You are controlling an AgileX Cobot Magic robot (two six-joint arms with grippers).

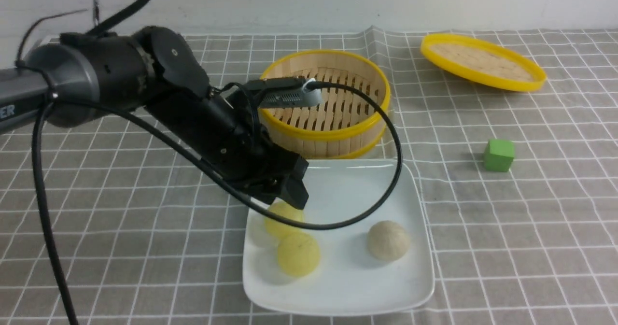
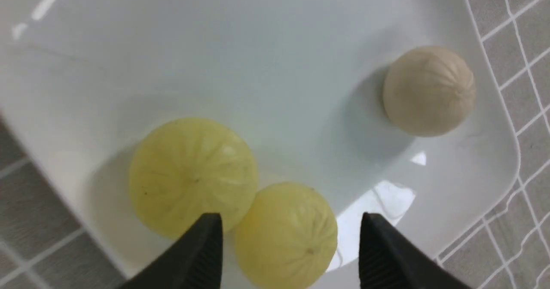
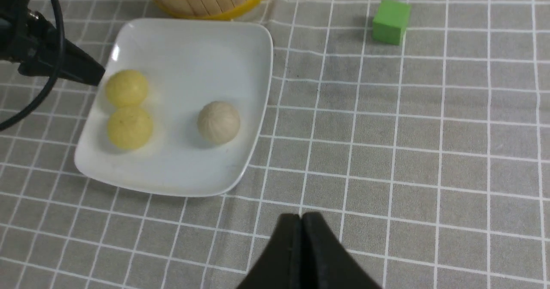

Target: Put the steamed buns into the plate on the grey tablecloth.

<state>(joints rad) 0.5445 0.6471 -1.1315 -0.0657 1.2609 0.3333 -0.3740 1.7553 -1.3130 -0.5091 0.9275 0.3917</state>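
All three steamed buns are sitting inside the plate (image 1: 415,276), which is resting on the grey tablecloth (image 1: 507,243) just in front of the bamboo steamer (image 1: 367,122). The two yellow buns (image 1: 298,253) (image 1: 282,216) are touching each other near the plate's left rim; the beige bun (image 1: 388,240) is lying apart from them toward the right. The steamer is showing only bare slats. Its lid (image 1: 483,62) and a green cube (image 1: 498,155) are lying off to the right, well apart from the plate.

The left gripper (image 2: 292,237) is hovering low over the yellow pair with its fingers (image 2: 202,250) spread and holding nothing; one yellow bun is lying between them in the wrist view. The right gripper (image 3: 302,237) is hanging over bare cloth near the plate's front edge, fingers pressed together, empty.

Handling judgement: the buns are looking light and probably soft, with pleated domes and a smooth, slightly glossy skin. A hard squeeze would likely dent them, and a grip high on the dome would likely slip off. Best hold appears to be across the widest part, low on the sides, with gentle closure. The glossy plate is probably slippery, so a nudged bun may slide or roll. With nothing left in the steamer, the task is reading as essentially done.
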